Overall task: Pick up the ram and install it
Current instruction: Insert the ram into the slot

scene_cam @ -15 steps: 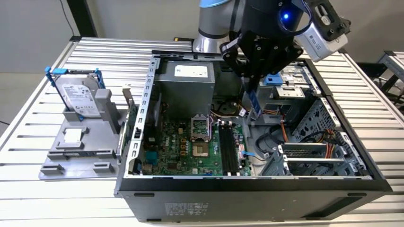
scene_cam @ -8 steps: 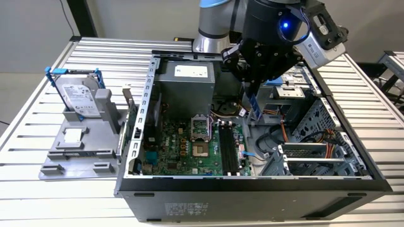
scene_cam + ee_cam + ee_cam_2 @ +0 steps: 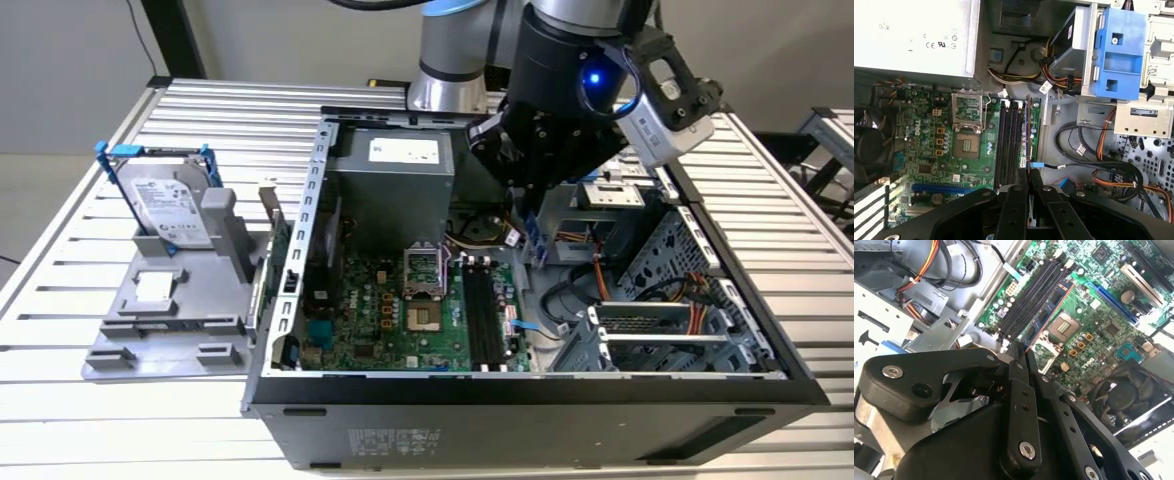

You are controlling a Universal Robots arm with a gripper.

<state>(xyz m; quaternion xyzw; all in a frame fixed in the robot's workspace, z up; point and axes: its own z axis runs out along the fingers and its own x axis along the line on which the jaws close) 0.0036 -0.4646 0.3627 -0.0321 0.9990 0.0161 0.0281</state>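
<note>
Exterior view gives you the wide layout: an open computer case (image 3: 534, 400) on the slatted counter (image 3: 80, 400), with the arm (image 3: 454, 60) standing over it and its wrist down inside. Outside the case, toward the exterior view's left, a grey fixture (image 3: 174, 330) carries an upright hard drive (image 3: 170, 205) in a blue frame. A small square silver chip (image 3: 156, 290) lies flat just in front of it

First wrist view gives you the close work: green motherboard (image 3: 934, 150), bare processor socket (image 3: 968, 145), and the black slots (image 3: 1006, 145) just beside the socket. A silver power supply (image 3: 914, 35) sits past the board. A blue bracket (image 3: 1119, 55) and orange and black cables (image 3: 1114, 175) lie on the slots' other side. Second wrist view adds a black fan (image 3: 1121, 392) near the board's edge

Obstruction: the end effector's own black body covers the near ends of the slots in both wrist views

End effector (image 3: 1023, 351): fingers drawn in to a thin gap and clamped on one end of the ram (image 3: 1045, 312). The second wrist view shows you its flat face with chips. In the first wrist view it is edge-on (image 3: 1027, 132), a thin line running lengthwise along the slots, on the side of the bank away from the socket. You cannot tell whether its lower edge touches a slot
</note>
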